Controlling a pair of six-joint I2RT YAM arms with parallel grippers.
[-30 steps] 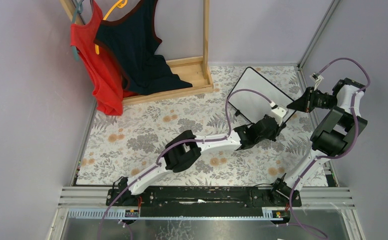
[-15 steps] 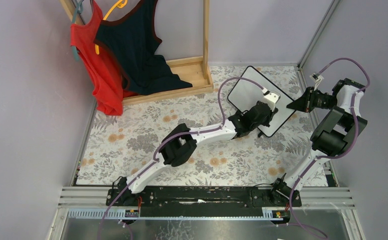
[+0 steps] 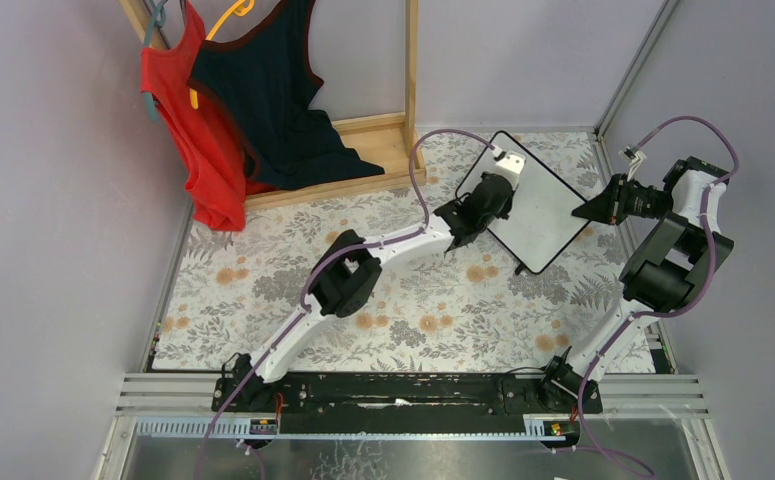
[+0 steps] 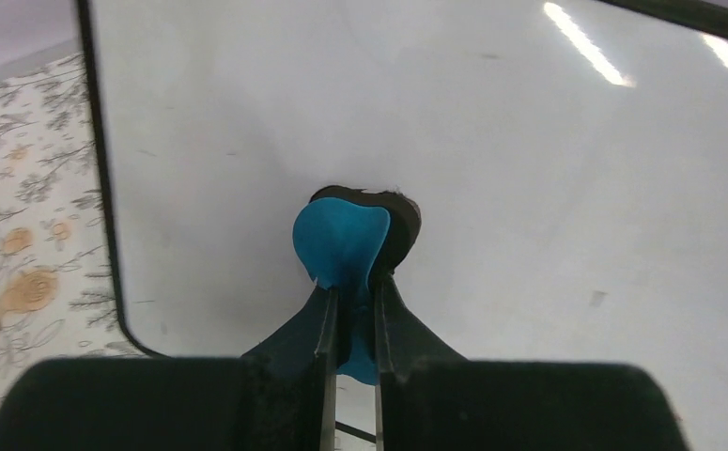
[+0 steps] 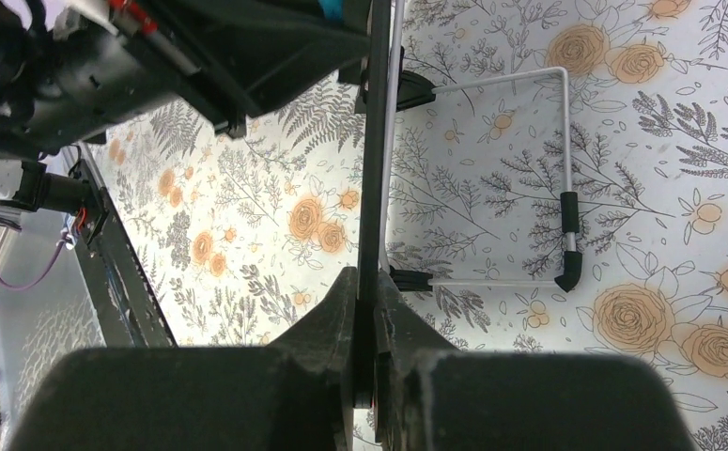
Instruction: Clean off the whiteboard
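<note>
The whiteboard point(image 3: 543, 205), white with a thin black frame, stands tilted at the back right of the table. It fills the left wrist view point(image 4: 491, 141) and looks clean there. My left gripper point(image 3: 491, 190) is shut on a small blue eraser point(image 4: 341, 246) whose black pad presses on the board near its upper left part. My right gripper point(image 3: 588, 211) is shut on the whiteboard's right edge, seen edge-on in the right wrist view point(image 5: 375, 141). The board's wire stand with black feet point(image 5: 566, 235) rests on the cloth.
A floral cloth point(image 3: 293, 270) covers the table. A wooden rack point(image 3: 383, 140) with a red top point(image 3: 193, 120) and a dark top point(image 3: 273, 100) stands at the back left. Walls close in on both sides.
My left gripper with the eraser has swept up and left across the board, from its lower right edge to its upper left part. The right arm and the board have stayed put.
</note>
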